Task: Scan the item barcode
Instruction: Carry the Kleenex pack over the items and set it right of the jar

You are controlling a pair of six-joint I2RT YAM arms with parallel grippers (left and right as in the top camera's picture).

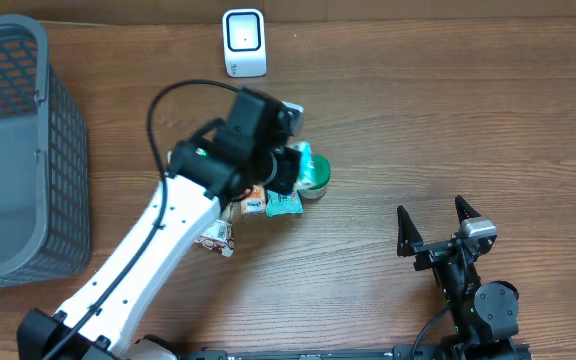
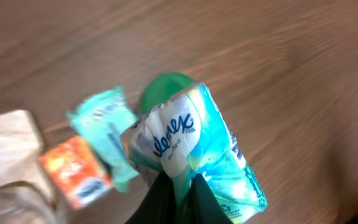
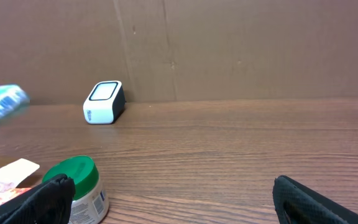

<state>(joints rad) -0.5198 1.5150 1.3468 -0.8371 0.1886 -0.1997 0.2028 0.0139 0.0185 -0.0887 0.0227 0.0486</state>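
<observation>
L fingers pinching Kleenex pack, R fingers spread wide

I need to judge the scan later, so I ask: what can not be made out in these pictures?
- Barcode of the Kleenex pack: none readable in the left wrist view; the picture is blurred, and the left gripper covers the lower end.
- Same pack, overhead: mostly hidden under that gripper.
- Same pack, right wrist view: blurred and cut off by the left edge.
- Print on the loose packets: too small overhead.
</observation>
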